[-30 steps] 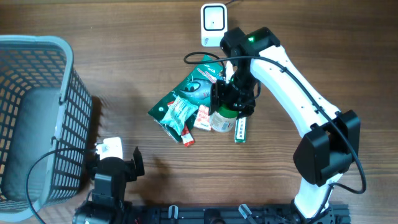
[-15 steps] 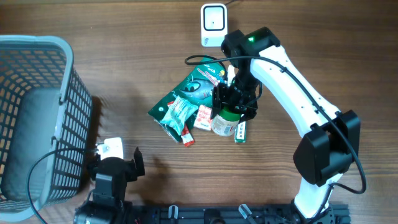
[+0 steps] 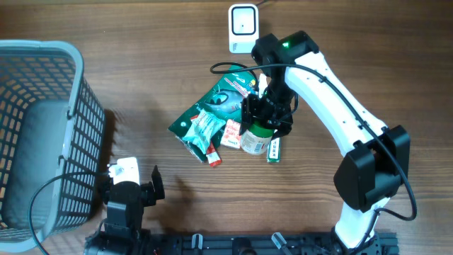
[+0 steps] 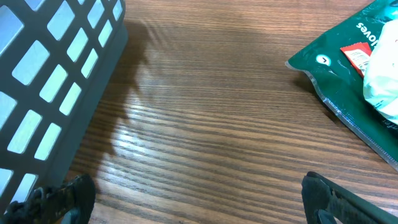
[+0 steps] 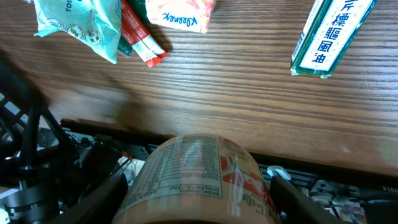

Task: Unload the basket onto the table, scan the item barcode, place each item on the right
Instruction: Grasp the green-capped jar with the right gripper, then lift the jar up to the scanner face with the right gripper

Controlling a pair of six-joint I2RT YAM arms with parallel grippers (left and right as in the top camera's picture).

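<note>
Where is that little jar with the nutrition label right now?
In the overhead view the jar is near the middle, held above the table in the right gripper, between the Kleenex pack and the green-and-white box.

Jar [image 5: 198,168]: round, pale label, nutrition panel facing the wrist camera. Gripped across its body by the right claw [image 3: 263,122]. Scanner [image 3: 243,27]: small white box with a dark window, apart from the jar.

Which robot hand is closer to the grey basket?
Left. The left gripper hangs open just beside the grey basket. The right gripper is far away from it, above the pile of packets, gripping a labelled jar.
</note>
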